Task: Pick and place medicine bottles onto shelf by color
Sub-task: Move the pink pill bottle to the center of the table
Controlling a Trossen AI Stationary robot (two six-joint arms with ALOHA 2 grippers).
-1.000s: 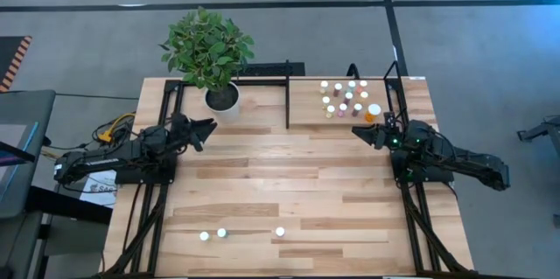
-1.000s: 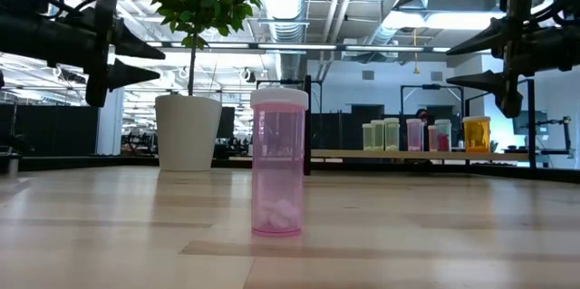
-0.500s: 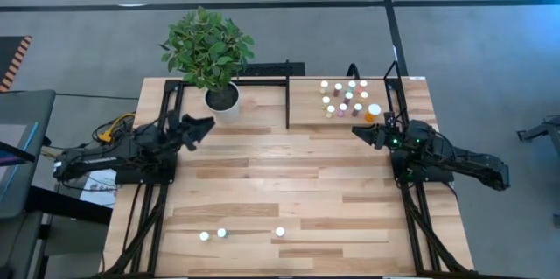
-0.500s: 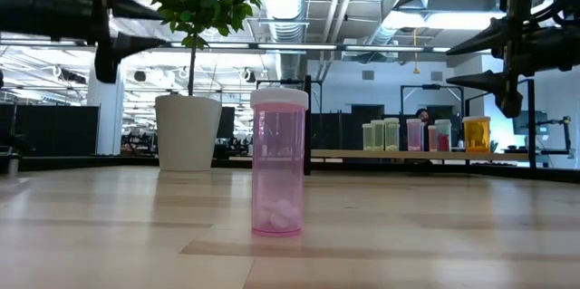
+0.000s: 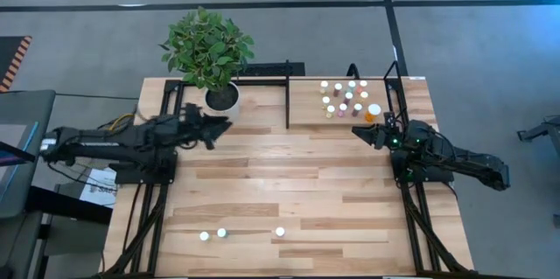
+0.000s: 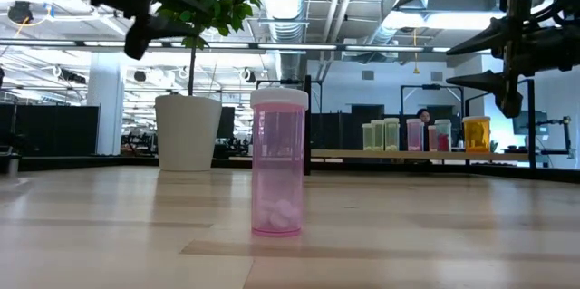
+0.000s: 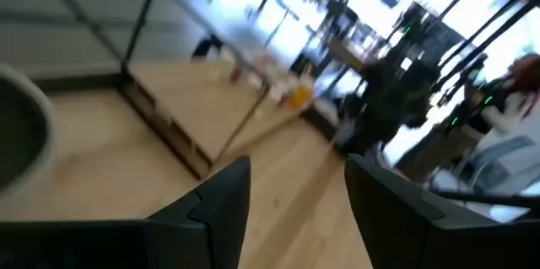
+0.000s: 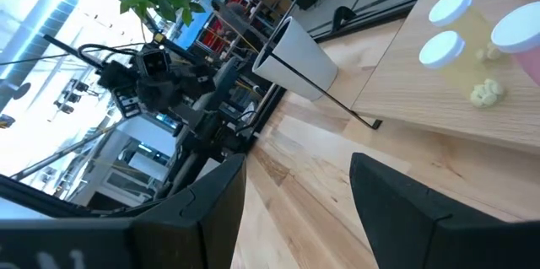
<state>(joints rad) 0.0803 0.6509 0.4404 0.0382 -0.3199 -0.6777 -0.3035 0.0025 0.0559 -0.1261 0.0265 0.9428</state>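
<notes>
**Reaching from the far side: three bottles left at the near edge**

Spanning the bench (image 5: 289, 174), the gap matters: the shelf (image 5: 306, 115) sits at the far right, while three upright medicine bottles (image 5: 221, 233) stand near the front, left of centre. The left gripper (image 5: 220, 125), fingers spread and empty, hovers nearer them; the right gripper (image 5: 359, 131), also spread, waits beside the shelf.

table (image 5: 289, 183): matt pale wood | bottle (image 6: 279, 162): glossy clear pink plastic | pot (image 6: 188, 132): smooth white, perhaps ceramic
</notes>
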